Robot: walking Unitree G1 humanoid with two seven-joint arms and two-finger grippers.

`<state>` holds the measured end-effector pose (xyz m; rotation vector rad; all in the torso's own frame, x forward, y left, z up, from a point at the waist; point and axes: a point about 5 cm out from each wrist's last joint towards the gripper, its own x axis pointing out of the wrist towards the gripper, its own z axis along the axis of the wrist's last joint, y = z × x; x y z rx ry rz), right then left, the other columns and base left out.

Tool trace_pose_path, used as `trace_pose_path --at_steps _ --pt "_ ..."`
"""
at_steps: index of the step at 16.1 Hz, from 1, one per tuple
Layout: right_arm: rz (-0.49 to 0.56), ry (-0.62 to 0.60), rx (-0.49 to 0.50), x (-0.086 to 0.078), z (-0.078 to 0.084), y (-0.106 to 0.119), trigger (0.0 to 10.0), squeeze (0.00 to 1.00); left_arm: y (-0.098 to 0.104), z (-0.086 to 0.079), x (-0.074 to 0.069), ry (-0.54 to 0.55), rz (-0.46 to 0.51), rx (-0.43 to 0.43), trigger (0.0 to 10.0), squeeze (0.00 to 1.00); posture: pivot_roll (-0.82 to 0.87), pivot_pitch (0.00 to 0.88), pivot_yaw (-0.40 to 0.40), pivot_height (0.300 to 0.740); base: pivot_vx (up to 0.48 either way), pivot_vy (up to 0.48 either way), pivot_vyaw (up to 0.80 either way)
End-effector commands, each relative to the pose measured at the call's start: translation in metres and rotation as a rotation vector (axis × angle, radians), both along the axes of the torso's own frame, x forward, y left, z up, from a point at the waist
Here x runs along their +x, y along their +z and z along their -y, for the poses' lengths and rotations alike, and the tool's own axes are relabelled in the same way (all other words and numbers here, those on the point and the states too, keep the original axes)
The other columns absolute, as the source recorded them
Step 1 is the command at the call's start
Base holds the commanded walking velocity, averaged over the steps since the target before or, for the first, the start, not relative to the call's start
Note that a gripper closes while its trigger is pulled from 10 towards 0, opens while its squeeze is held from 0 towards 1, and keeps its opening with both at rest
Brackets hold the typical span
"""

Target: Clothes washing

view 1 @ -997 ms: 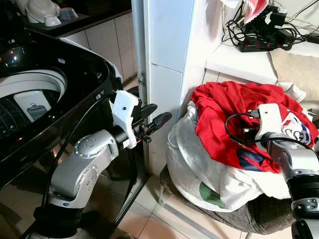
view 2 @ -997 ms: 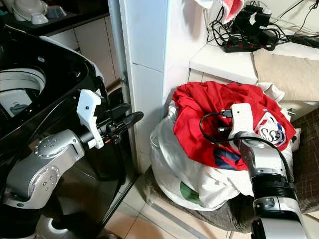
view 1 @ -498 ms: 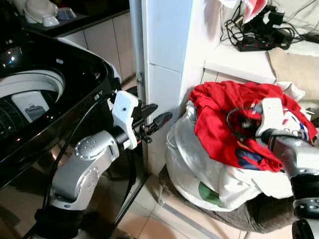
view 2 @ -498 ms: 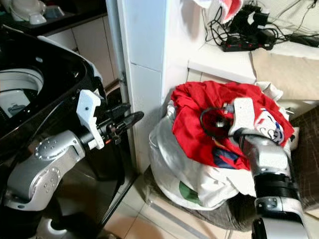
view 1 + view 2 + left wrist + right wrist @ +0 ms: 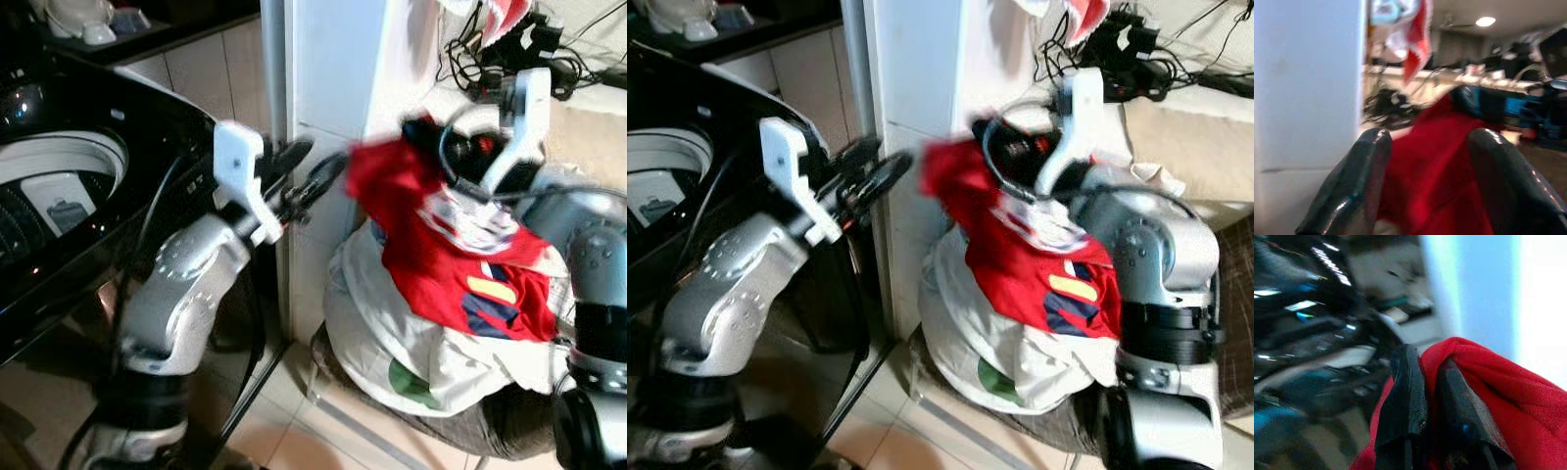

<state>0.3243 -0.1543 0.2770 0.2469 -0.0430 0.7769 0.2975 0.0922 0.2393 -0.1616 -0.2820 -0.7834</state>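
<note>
A red garment (image 5: 446, 255) with blue and yellow patches hangs lifted above the laundry pile (image 5: 411, 362) on the chair. My right gripper (image 5: 423, 135) is raised at its top edge and shut on a fold of the red cloth (image 5: 1484, 382), with both fingers (image 5: 1406, 382) pressed together. My left gripper (image 5: 318, 163) is held open at the level of the washer's rim, just left of the garment and apart from it. Seen between the open left fingers (image 5: 1359, 171), the red garment (image 5: 1435, 161) lies ahead. The black top-loading washer (image 5: 69, 186) stands open at the left.
A white tiled pillar (image 5: 328, 88) stands between the washer and the pile. A white cloth (image 5: 372, 323) bulges under the red garment on a grey chair seat (image 5: 470, 431). A power strip with cables (image 5: 509, 59) sits on the shelf behind. Tiled floor lies below.
My right gripper has lifted up and to the left, pulling the red garment off the pile. The left arm has risen, its open gripper now close to the garment.
</note>
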Motion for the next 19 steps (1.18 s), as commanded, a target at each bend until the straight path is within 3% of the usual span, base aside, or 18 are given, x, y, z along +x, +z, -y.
trace_pose_path --at_steps 1,3,6,7,8,9,10,13,14,15,19 --pt "0.094 0.087 0.072 -0.011 -0.006 0.025 0.0 0.0 0.004 0.007 -0.003 -0.07 0.009 -0.03 10.0 1.0 -0.05 0.0 -0.026 0.74 0.0 0.0 0.0" --pt "0.193 0.237 0.215 -0.029 -0.014 0.053 0.0 0.0 0.009 0.028 -0.01 -0.207 0.027 -0.094 10.0 1.0 -0.05 0.0 -0.026 0.74 0.0 0.0 0.0" --pt "0.194 0.272 0.221 -0.034 -0.016 0.054 0.0 0.0 0.017 0.039 -0.008 -0.24 0.032 -0.165 10.0 1.0 -0.07 0.0 -0.033 0.74 0.0 0.0 0.0" --pt "0.184 0.286 0.218 -0.036 -0.018 0.051 0.0 0.0 0.014 0.043 -0.004 -0.221 0.044 -0.109 10.0 0.33 -0.07 0.0 -0.032 0.74 0.0 0.0 0.0" --pt "0.18 0.292 0.22 -0.038 -0.019 0.051 0.0 0.0 0.011 0.044 -0.003 -0.212 0.053 -0.066 10.0 0.24 -0.07 0.0 -0.032 0.74 0.0 0.0 0.0" --pt "0.178 0.298 0.227 -0.039 -0.019 0.052 0.0 0.0 0.007 0.042 0.003 -0.137 0.078 -0.002 10.0 0.0 -0.07 0.0 -0.029 0.74 0.0 0.0 0.0" --pt "0.178 0.3 0.231 -0.04 -0.019 0.052 0.0 0.0 0.006 0.04 0.007 -0.081 0.107 0.038 10.0 0.0 -0.07 0.0 -0.029 0.74 0.0 0.0 0.0" --pt "0.176 0.3 0.236 -0.04 -0.019 0.052 0.0 0.0 0.005 0.038 0.009 -0.049 0.14 0.08 10.0 0.0 -0.07 0.0 -0.028 0.74 0.0 0.0 0.0" --pt "0.172 0.291 0.234 -0.04 -0.017 0.051 0.0 0.0 0.005 0.023 0.014 0.058 0.133 0.028 10.0 0.0 -0.07 0.0 -0.024 0.74 0.0 0.0 0.0" --pt "0.169 0.283 0.235 -0.04 -0.015 0.05 0.0 0.0 0.004 0.014 0.012 0.042 0.112 -0.035 10.0 1.0 -0.07 0.0 -0.02 0.74 0.0 0.0 0.0" --pt "0.158 0.269 0.234 -0.04 -0.011 0.048 0.0 0.0 -0.002 -0.011 -0.013 -0.165 0.083 -0.102 10.0 1.0 -0.07 0.0 -0.02 0.74 0.0 0.0 0.0"
